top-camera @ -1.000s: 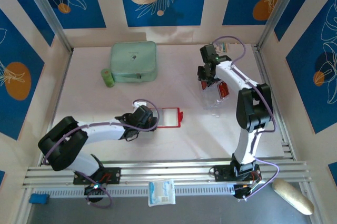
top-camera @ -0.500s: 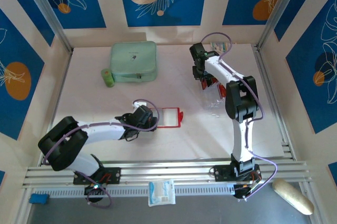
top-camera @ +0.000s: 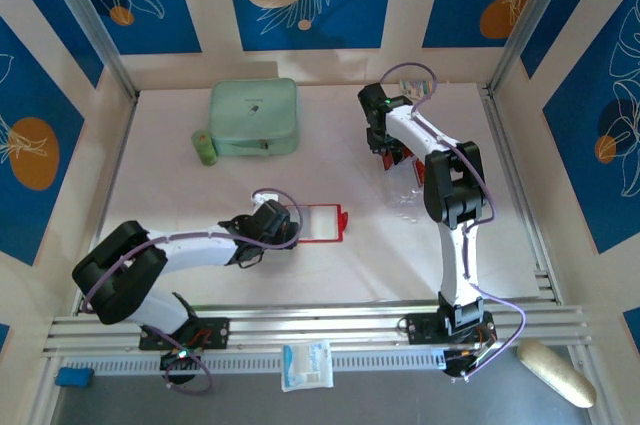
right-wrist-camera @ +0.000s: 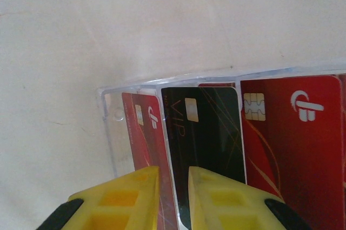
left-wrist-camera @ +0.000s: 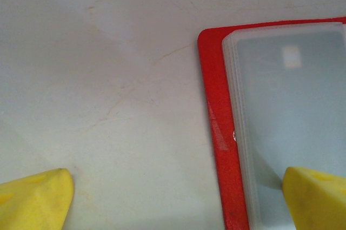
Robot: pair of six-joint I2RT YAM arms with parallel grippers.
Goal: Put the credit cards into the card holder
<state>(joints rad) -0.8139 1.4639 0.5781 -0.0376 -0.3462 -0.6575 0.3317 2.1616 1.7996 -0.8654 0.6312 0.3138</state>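
The card holder (top-camera: 322, 223) lies open mid-table, a red wallet with clear inner sleeves (left-wrist-camera: 286, 111) facing up. My left gripper (top-camera: 290, 225) hovers wide open over its left edge (left-wrist-camera: 219, 132); one yellow fingertip (left-wrist-camera: 38, 197) is over bare table, the other (left-wrist-camera: 316, 197) over the sleeves. The credit cards stand in a clear tiered stand (right-wrist-camera: 108, 127): a turned red card (right-wrist-camera: 143, 127), a black VIP card (right-wrist-camera: 208, 132) and a wide red card (right-wrist-camera: 292, 132). My right gripper (right-wrist-camera: 174, 192) is just above them, its jaws a narrow gap apart, with the turned red card's edge lined up in the gap. It grips nothing.
A mint-green case (top-camera: 254, 117) and a small green object (top-camera: 204, 147) sit at the back left. The clear stand (top-camera: 412, 190) is at the right, close to the right arm's upper link. Cream-framed blue patterned walls close off the table at the back and both sides.
The right arm swung its elbow leftward and its gripper shifted a little left over the stand, its jaws narrowing. The left arm and the card holder stayed put.
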